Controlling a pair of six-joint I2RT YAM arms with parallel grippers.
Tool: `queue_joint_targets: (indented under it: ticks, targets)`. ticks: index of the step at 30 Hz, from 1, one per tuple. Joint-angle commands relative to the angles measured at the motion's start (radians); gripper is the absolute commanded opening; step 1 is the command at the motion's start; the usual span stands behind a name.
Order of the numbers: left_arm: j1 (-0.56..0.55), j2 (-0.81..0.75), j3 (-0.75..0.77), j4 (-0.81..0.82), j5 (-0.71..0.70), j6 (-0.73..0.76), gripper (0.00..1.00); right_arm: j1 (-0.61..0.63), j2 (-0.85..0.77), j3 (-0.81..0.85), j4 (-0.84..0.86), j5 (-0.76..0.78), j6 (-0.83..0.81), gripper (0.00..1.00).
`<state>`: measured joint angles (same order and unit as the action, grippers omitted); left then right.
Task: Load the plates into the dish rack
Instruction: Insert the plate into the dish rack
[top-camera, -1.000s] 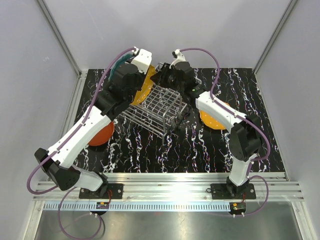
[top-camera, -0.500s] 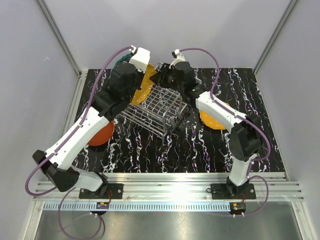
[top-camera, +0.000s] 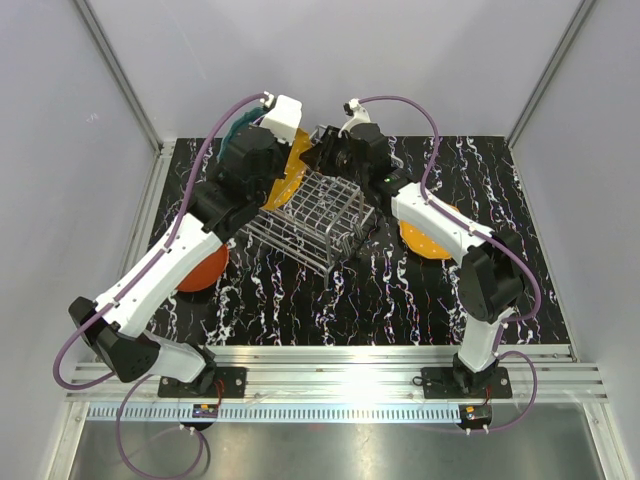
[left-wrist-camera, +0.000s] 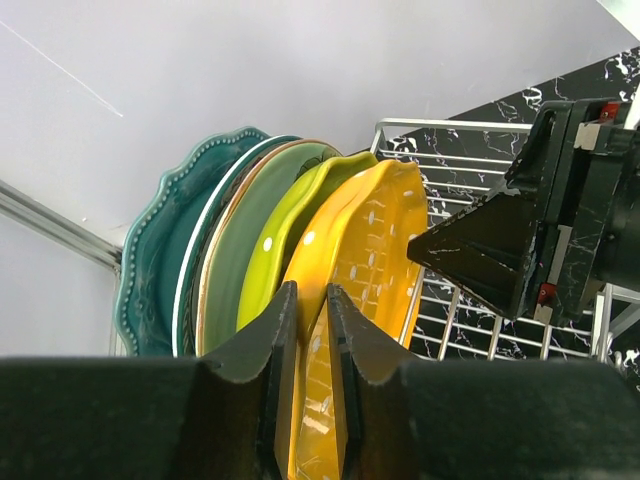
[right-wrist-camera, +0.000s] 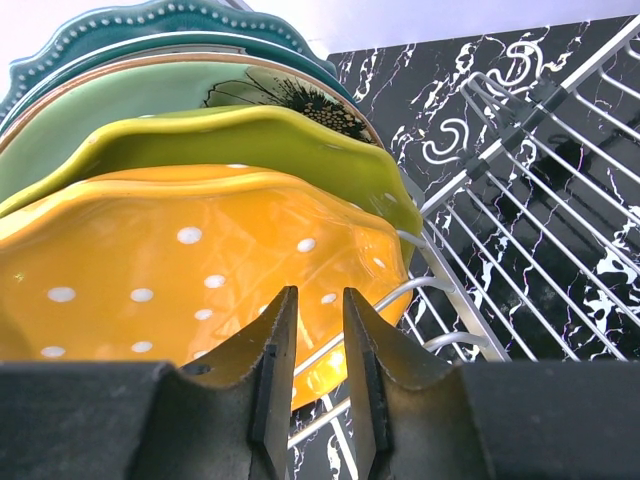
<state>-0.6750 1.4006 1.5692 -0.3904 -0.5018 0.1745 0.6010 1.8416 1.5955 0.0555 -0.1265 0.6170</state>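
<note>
My left fingers (left-wrist-camera: 285, 335) pinch the rim of the dotted orange scalloped plate (left-wrist-camera: 365, 230) at the silver wire dish rack (left-wrist-camera: 450, 124); right fingers (right-wrist-camera: 280, 345) sit just beside the plate, grip unclear.

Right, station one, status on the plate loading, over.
Left tool pinching dotted orange plate by its rim, upright at end of dish rack. Right tool slightly open, empty, beside same plate. Red-orange plate, second orange plate on table, unloaded.

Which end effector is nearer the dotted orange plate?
Left. Left end effector grips the dotted orange plate rim; right end effector faces it from the dish rack side.
</note>
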Motion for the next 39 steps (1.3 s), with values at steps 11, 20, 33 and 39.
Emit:
queue_joint_targets:
  ticks: [11,20,33,39]
  targets:
    - [0.006,0.034,-0.035,0.022,0.042,-0.056,0.16,-0.006,-0.065,-0.011,0.017,-0.028,-0.025,0.33]
    - [0.006,0.035,-0.051,0.007,0.069,-0.096,0.13,-0.006,-0.097,-0.008,0.007,-0.044,-0.039,0.34]
    - [0.006,0.012,-0.11,0.001,0.062,-0.121,0.09,-0.006,-0.127,0.011,-0.023,-0.081,-0.043,0.36]
    - [0.006,0.043,-0.083,-0.002,0.069,-0.112,0.1,-0.006,-0.128,0.004,-0.025,-0.079,-0.043,0.37]
